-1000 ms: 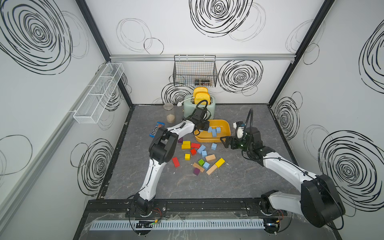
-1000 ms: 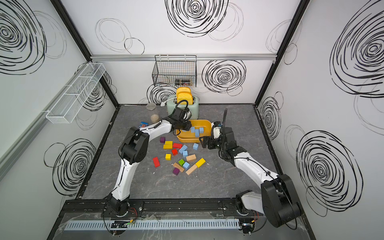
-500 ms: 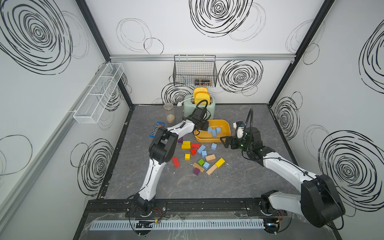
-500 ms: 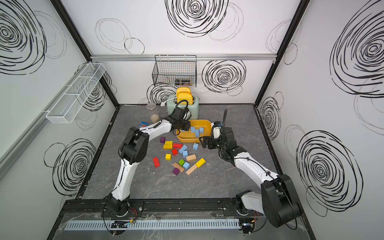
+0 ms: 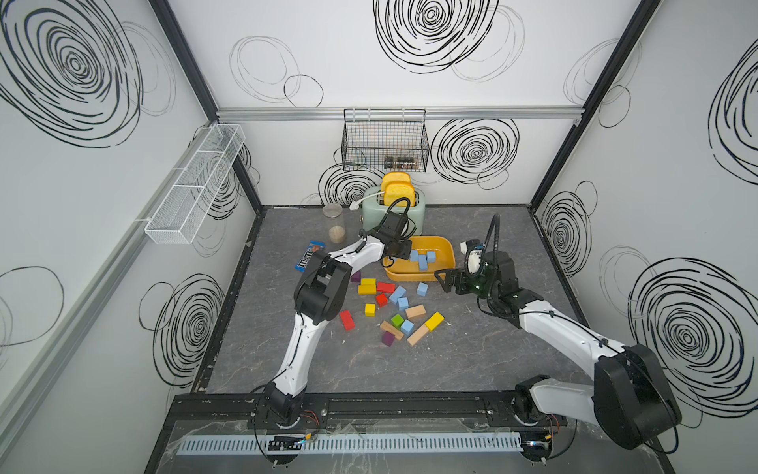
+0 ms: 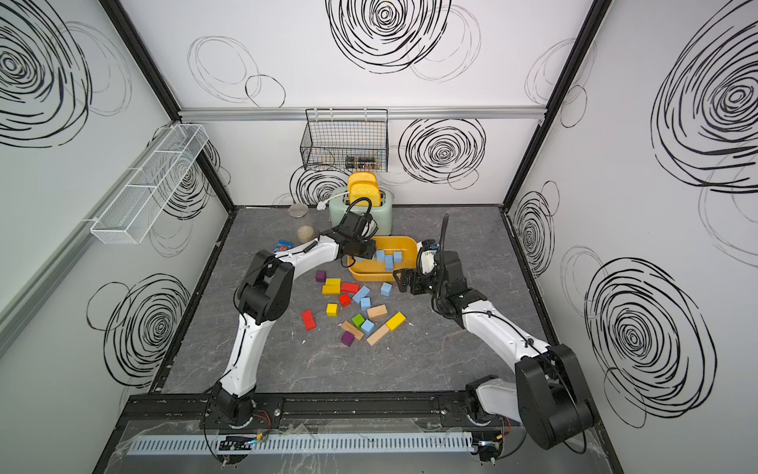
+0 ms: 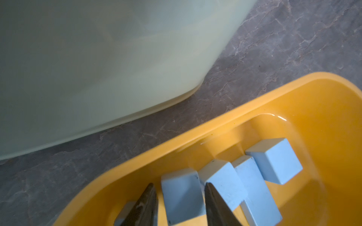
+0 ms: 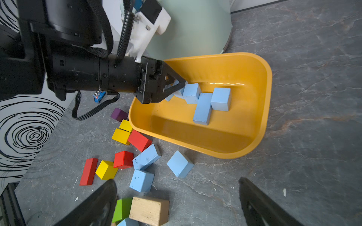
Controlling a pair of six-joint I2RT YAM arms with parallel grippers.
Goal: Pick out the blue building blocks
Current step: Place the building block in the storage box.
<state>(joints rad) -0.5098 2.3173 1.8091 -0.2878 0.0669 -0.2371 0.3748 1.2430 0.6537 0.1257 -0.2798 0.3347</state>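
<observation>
My left gripper [image 7: 179, 185] is low inside the yellow tray [image 8: 262, 109], its jaws a little apart on both sides of one blue block [image 7: 182, 195]. A thin gap shows at one finger, so I read it as released. Other blue blocks [image 8: 202, 108] lie just beside it in the tray. My right gripper [image 5: 444, 280] hovers wide open, holding nothing, near the tray's front wall. Four loose blue blocks [image 8: 147, 156] lie on the table [image 5: 471, 357] among the other coloured blocks [image 5: 367, 286].

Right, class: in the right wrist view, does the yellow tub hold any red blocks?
No: only blue blocks lie in the yellow tub; the red blocks lie on the table outside it.
</observation>
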